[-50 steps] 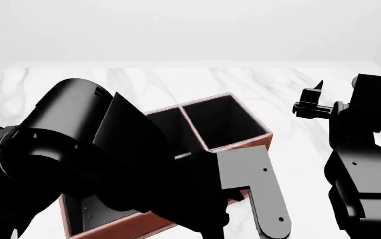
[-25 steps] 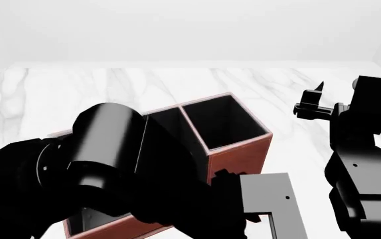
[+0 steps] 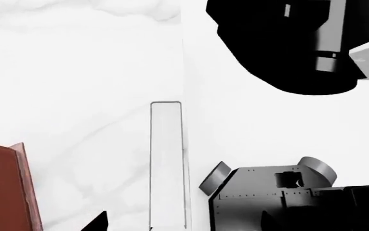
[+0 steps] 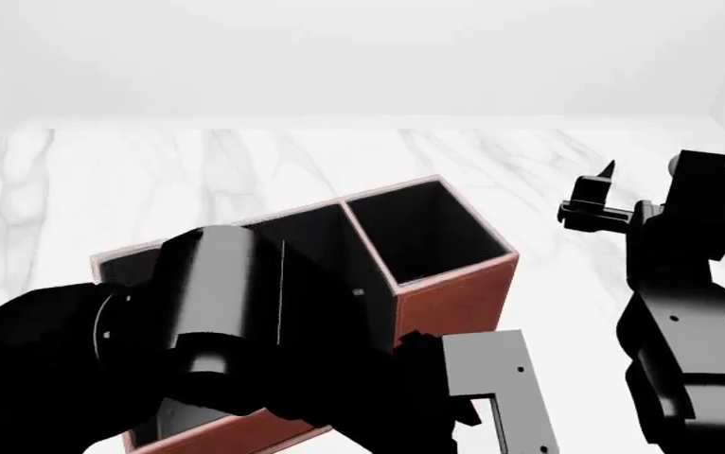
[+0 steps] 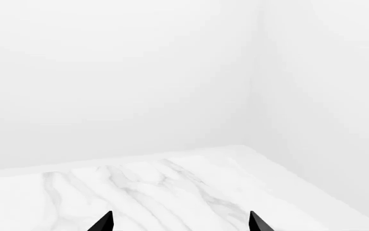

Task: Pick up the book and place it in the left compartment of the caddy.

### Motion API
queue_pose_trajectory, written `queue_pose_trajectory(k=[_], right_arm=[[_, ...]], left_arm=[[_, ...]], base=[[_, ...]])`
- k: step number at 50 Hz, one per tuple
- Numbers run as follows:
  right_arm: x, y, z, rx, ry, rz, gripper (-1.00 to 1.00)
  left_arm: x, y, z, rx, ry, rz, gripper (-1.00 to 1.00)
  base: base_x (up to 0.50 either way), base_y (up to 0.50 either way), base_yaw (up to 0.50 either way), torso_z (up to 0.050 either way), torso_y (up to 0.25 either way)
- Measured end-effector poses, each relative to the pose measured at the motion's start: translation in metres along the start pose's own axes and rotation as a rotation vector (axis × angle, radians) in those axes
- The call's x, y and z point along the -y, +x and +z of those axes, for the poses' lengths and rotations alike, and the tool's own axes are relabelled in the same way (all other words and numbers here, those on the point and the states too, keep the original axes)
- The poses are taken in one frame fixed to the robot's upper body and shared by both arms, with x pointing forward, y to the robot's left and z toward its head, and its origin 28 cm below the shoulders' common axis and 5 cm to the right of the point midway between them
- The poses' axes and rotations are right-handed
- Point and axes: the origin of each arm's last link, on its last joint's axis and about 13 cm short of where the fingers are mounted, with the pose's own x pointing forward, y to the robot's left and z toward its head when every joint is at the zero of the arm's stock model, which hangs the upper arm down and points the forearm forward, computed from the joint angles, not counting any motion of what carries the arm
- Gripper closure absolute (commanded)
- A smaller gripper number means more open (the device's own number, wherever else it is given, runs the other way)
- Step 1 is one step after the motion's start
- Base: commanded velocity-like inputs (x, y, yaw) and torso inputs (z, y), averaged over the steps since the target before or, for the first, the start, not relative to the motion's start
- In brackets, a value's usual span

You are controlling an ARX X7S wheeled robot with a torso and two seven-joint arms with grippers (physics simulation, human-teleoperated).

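Of the left claw (image 3: 180, 222) only one dark fingertip (image 3: 99, 222) is shown clearly, so it cannot be told whether this claw is spread or pinching something; the right claw (image 5: 179, 222) is spread and empty, and is held above the table (image 5: 139, 192), well apart from the caddy (image 4: 453, 288). A narrow pale strip (image 3: 166, 163) is seen in the left wrist view just beside the caddy's corner and is judged to be possibly the book's page edge. The left compartment is covered by the left arm (image 4: 211, 312) in the head view, so the placing cannot be confirmed as done.
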Motion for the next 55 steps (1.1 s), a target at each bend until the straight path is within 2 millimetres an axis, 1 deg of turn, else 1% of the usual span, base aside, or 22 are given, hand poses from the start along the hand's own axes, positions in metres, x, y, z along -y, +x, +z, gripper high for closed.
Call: queue_pose_trajectory(k=[24, 55], right_arm=[[-0.001, -0.001, -0.005, -0.008, 0.002, 0.007, -1.00], [-0.001, 0.000, -0.011, -0.016, 0.005, 0.014, -1.00]], left_arm=[[-0.016, 0.027, -0.018, -0.042, -0.041, -0.020, -1.00], [-0.040, 0.054, -0.031, -0.077, -0.047, -0.058, -1.00]], base=[[0.00, 0.00, 0.00, 0.000, 0.000], [0.00, 0.00, 0.00, 0.000, 0.000]])
